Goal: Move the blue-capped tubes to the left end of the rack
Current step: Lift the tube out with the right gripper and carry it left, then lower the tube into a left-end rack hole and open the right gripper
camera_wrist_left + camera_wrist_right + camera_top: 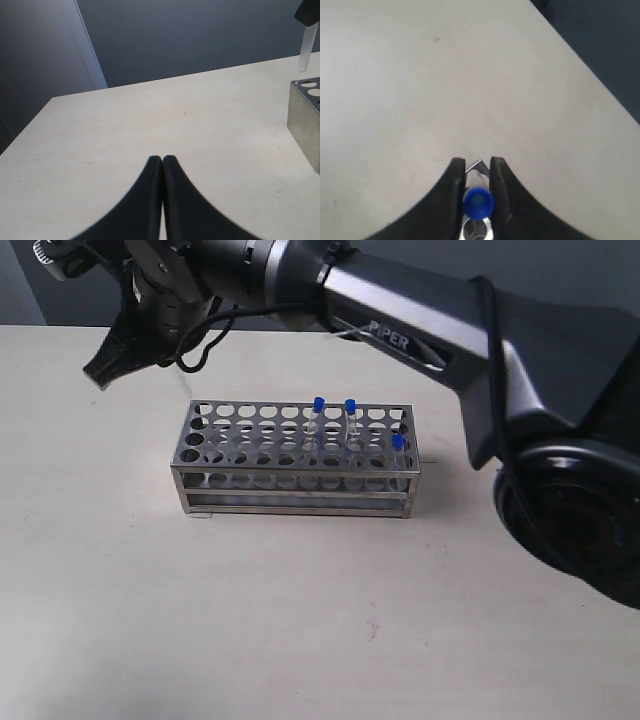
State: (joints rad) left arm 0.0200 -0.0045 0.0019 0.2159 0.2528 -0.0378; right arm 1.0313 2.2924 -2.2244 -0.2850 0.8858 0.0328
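Note:
The steel rack stands mid-table. Three blue-capped tubes stand in holes toward its right end. My right arm reaches across to the left, and its gripper is shut on the fourth blue-capped tube, held upright. The left wrist view shows this tube hanging just above the rack's left end. A shiny rack hole shows right under the cap. My left gripper is shut and empty, held level well above the table, out of the exterior view.
The pale table stretches in front of and around the rack. Its far edge meets a dark backdrop. The right arm's thick black body spans the back right, above the rack.

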